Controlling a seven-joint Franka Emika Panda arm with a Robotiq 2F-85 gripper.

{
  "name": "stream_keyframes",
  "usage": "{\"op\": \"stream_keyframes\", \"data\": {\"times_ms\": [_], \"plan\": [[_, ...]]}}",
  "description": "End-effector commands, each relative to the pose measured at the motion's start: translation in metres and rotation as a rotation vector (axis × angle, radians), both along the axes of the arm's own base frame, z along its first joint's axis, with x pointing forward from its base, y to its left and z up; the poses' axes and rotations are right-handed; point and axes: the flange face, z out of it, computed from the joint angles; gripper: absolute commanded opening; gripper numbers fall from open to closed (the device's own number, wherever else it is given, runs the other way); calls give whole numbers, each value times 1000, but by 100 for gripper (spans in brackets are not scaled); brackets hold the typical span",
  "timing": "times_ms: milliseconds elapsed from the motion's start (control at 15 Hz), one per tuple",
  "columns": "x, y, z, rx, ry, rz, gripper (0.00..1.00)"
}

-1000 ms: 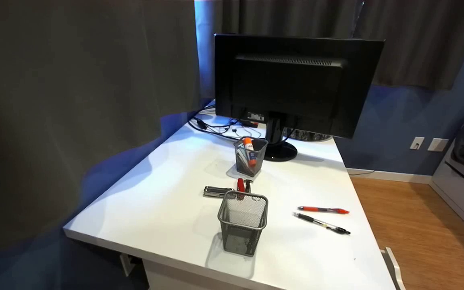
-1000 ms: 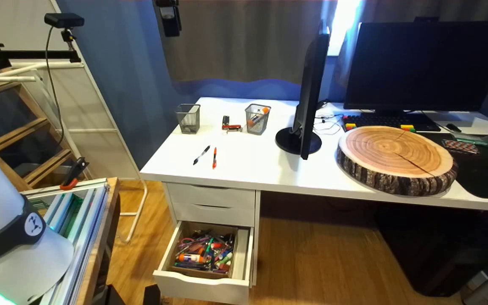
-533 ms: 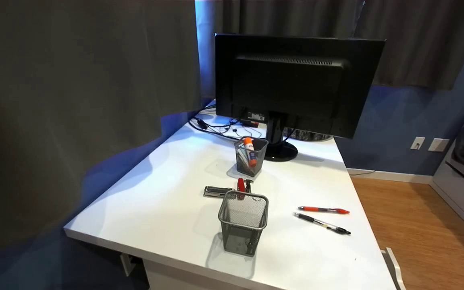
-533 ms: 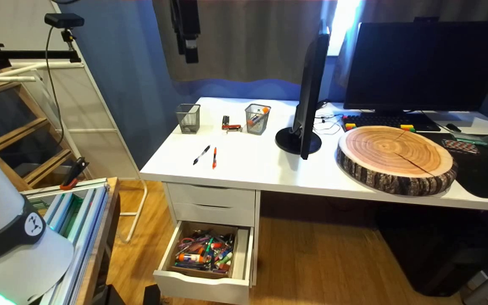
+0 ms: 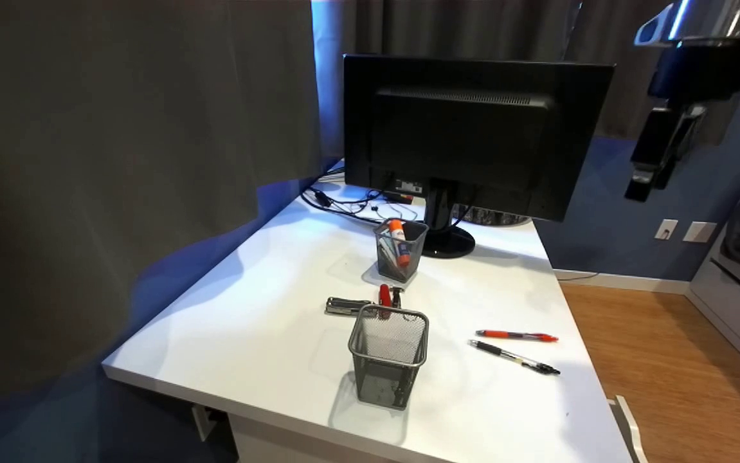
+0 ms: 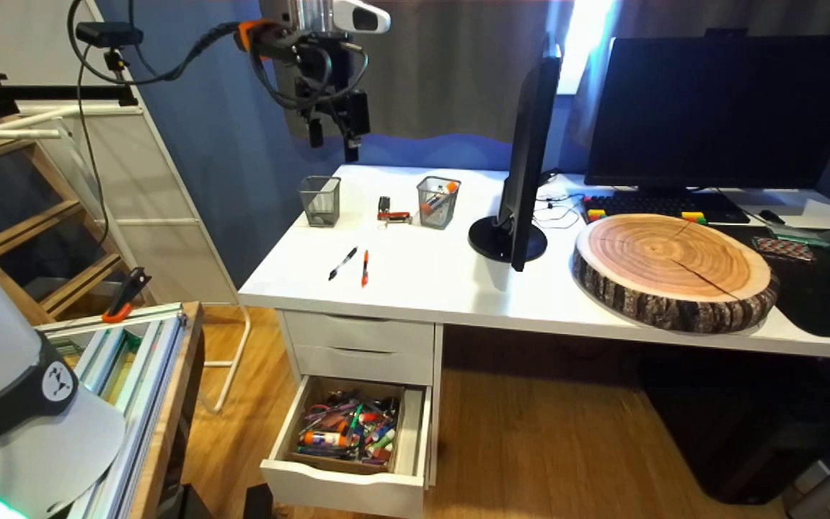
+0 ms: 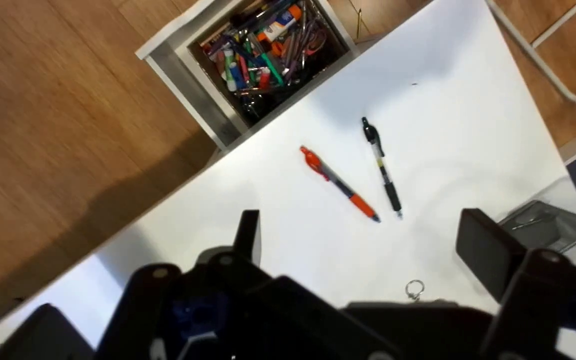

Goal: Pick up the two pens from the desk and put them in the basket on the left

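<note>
The red pen (image 7: 338,182) and the black and clear pen (image 7: 382,167) lie side by side on the white desk (image 6: 422,285). Both exterior views show the red pen (image 5: 516,335) (image 6: 365,269) and the black pen (image 5: 514,357) (image 6: 342,264). The dark wire-mesh basket (image 6: 320,203) stands upright near the desk's far left corner. It also shows in an exterior view (image 5: 386,360) and partly in the wrist view (image 7: 550,225), behind a finger. My gripper (image 7: 358,240) is open and empty, high above the desk. It shows in both exterior views (image 6: 334,143) (image 5: 649,185).
Another mesh holder (image 6: 438,204) with an orange glue stick stands right of the basket. Between them lie a dark grey stapler (image 5: 347,306), a red pocketknife (image 5: 384,297) and a key ring (image 7: 414,289). A monitor (image 5: 472,135) stands on the desk. A filled drawer (image 6: 346,483) is open below.
The gripper has come down and moved right in an exterior view, and has come into sight at the upper right of another. The pens and basket have not moved.
</note>
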Motion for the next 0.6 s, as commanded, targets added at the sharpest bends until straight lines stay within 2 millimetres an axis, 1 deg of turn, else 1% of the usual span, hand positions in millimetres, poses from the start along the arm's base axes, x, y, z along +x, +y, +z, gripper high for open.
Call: {"op": "stream_keyframes", "data": {"times_ms": [0, 67, 200, 267, 333, 400, 533], "plan": [[21, 50, -58, 4, 58, 190, 100], [21, 61, -71, -2, 75, 242, 100], [24, 74, -95, -10, 124, 339, 100], [26, 81, -103, -5, 136, 391, 100], [15, 63, -88, -12, 113, 301, 100], [18, 69, -98, -8, 129, 333, 100], [23, 75, -107, -1, 144, 359, 100]]}}
